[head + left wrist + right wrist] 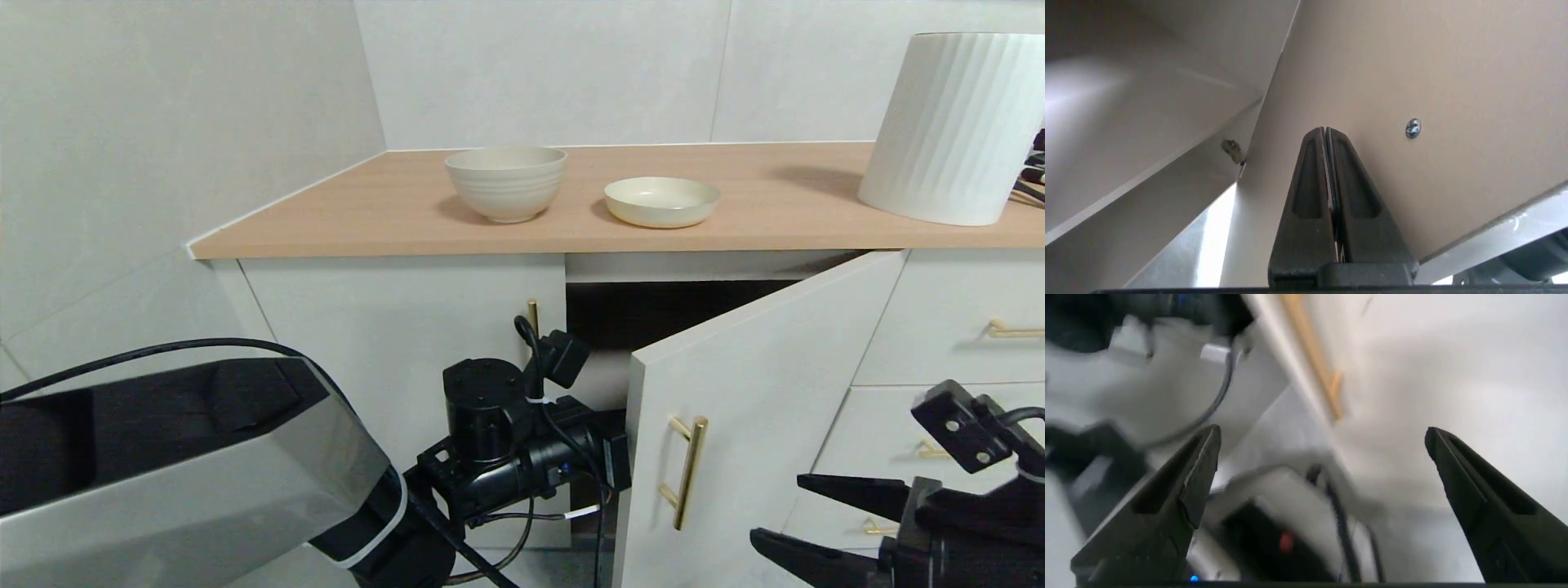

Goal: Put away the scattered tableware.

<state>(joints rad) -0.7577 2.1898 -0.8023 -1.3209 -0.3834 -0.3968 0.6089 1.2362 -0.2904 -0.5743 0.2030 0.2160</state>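
Left claw [1325, 135]: shut, two black fingers pressed flat together, nothing between them. Tip close to a pale panel [1454, 73] bearing one screw head [1413, 127]; small hinge [1233, 149] at the panel's edge, near. In the head view, left arm low at 6 o'clock, wrist tucked behind the free edge of the cabinet door [759, 384].

Right claw [780, 508]: spread wide, empty, at 5 o'clock of the head view. Fingertips aimed toward 9 o'clock, at the outer face of the same door; apart from it, not touching. Gold bar handle [686, 472]: upright on that face, at 9 o'clock of the claw, near.

Cabinet door: standing open, hinged on its 3 o'clock side. Dark cabinet interior [653, 310] behind it. Closed door [392, 327] at 9 o'clock of the opening, with its own gold handle [533, 314]. Drawers [955, 327] at 3 o'clock of the opening, each with a gold pull [1012, 331].

Countertop [367, 216]: wood-toned, above the doors and drawers.

Bowl [506, 181]: cream, ribbed, upright on the countertop, at 12 o'clock of the head view, well apart from both claws.

Dish [661, 201]: cream, shallow, upright on the countertop, at 3 o'clock of the bowl, near but not touching.

Ribbed white vessel [955, 126]: tall, on the countertop at 2 o'clock of the head view, well apart from the dish. Dark utensil ends [1033, 175] at its 3 o'clock side, too little visible to identify.
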